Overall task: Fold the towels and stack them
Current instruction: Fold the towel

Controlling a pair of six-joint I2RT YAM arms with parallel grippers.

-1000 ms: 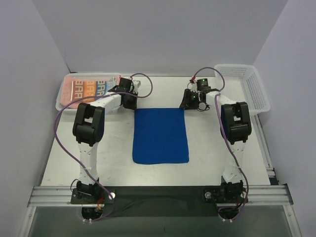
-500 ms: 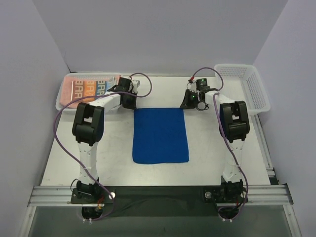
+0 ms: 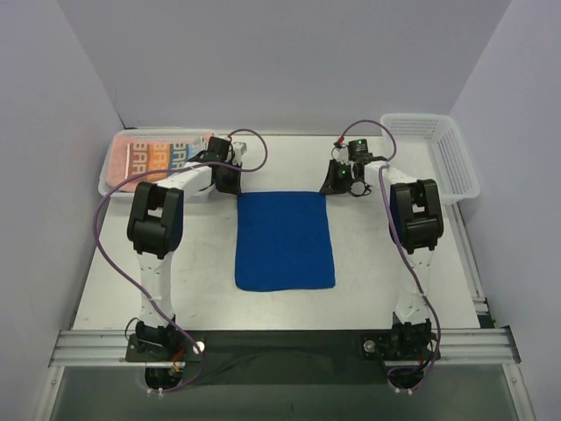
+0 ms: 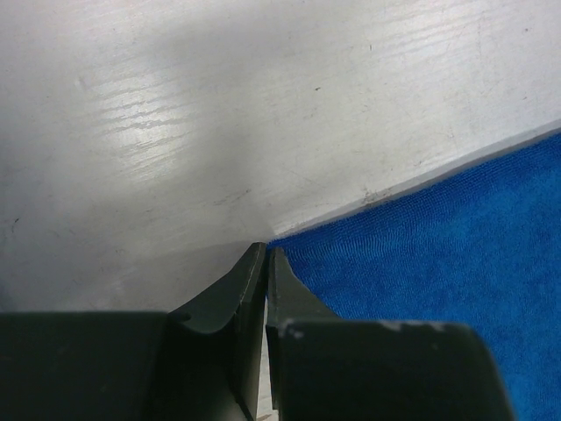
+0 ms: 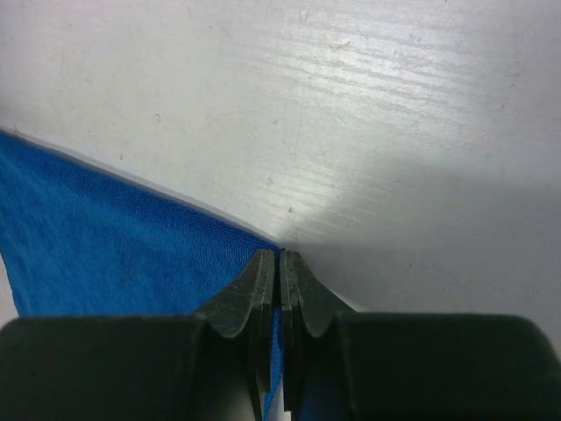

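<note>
Out to the left of the left end effector (image 4: 266, 254) sits a white mesh basket (image 3: 107, 175). It holds a lettered towel (image 3: 166, 156) with a pink towel (image 3: 140, 136) showing at its far rim. Both look unfolded and are waiting their turn.

The left end effector has its fingers drawn together to a thin slit, right at the far left corner of the blue towel (image 3: 285, 241). I cannot tell whether any cloth is caught between them. From that end effector the blue towel lies flat and single-layered on the surface (image 4: 219, 105), spreading right and back toward the arm bases.

The right end effector (image 5: 280, 256) is clamped on the far right corner, and blue cloth shows between its fingers. A second basket (image 3: 465, 171) stands to its right.

In my judgement the task is barely begun. The first fold of the blue towel is only being set up, no folded stack shows, and the other two towels still have to be folded.
</note>
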